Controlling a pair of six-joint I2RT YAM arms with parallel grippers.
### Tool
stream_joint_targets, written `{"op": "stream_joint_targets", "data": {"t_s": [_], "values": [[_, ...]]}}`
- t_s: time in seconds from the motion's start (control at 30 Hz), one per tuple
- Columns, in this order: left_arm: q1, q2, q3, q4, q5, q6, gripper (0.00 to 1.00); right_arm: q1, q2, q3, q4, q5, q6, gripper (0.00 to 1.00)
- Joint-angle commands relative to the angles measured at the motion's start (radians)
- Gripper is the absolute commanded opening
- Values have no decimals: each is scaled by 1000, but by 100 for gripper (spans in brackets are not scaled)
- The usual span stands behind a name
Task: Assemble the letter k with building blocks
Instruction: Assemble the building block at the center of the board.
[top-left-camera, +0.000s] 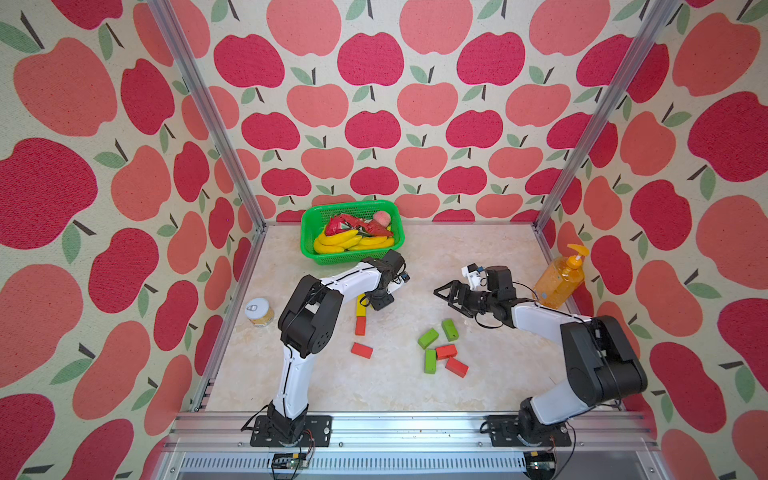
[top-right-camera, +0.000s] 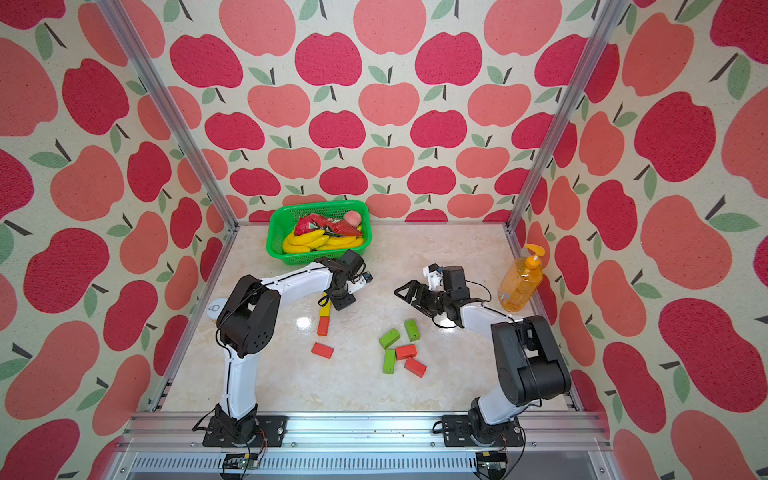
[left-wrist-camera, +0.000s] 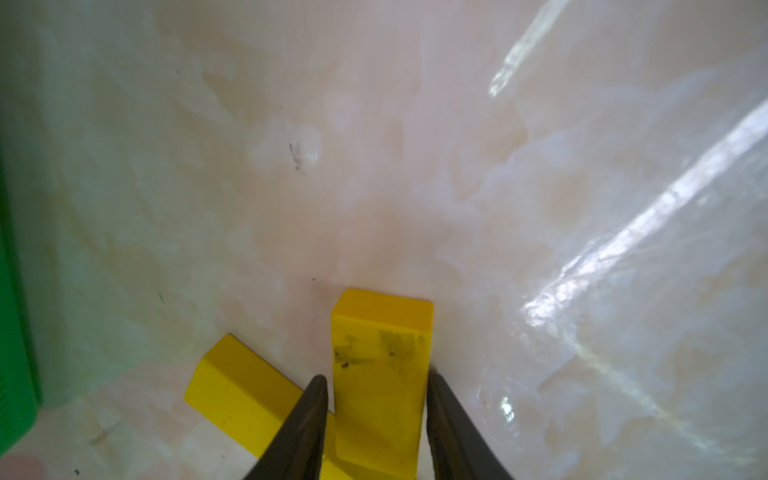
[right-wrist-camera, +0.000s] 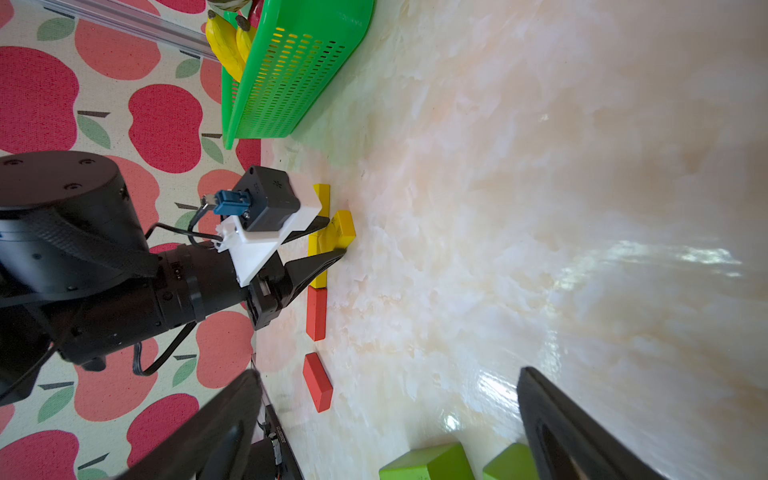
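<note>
Yellow-and-red spine (top-left-camera: 360, 322) lies just before the green basket (top-left-camera: 306, 232). Left pincer (left-wrist-camera: 375, 376) straddles a slanted yellow block (left-wrist-camera: 380, 332) against it; pinching or freeing, can't tell. Right pincer (right-wrist-camera: 386, 372) spread, empty. Green blocks (top-left-camera: 428, 338) and red blocks (top-left-camera: 446, 351) wait farther off.

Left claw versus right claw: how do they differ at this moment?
The left claw straddles a yellow block; the right claw holds nothing. The left claw's jaws stand narrow, close to the block's sides; the right claw's are spread wide. The left claw points down at the table; the right claw points across it. Both are black and tapered.
</note>
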Motion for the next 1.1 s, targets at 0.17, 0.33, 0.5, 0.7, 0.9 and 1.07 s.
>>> {"op": "stream_joint_targets", "data": {"t_s": [0.17, 0.33, 0.5, 0.7, 0.9, 1.07], "values": [[0, -28, -4, -33, -11, -2, 38, -10, 3, 4, -5, -6, -4, 99], [1, -30, -1, -36, -6, 0, 33, -10, 5, 6, -5, -6, -5, 99], [2, -33, 0, -39, -3, 0, 31, -9, 8, 6, -5, -6, -5, 99], [3, -34, 1, -45, -2, 2, 31, -10, 9, 6, -5, -5, -5, 99], [5, -27, 1, -42, -12, -2, 40, -10, 9, 5, -6, -6, -6, 99], [3, -27, 2, -43, -14, -2, 39, -10, 11, 7, -6, -6, -5, 99]]}}
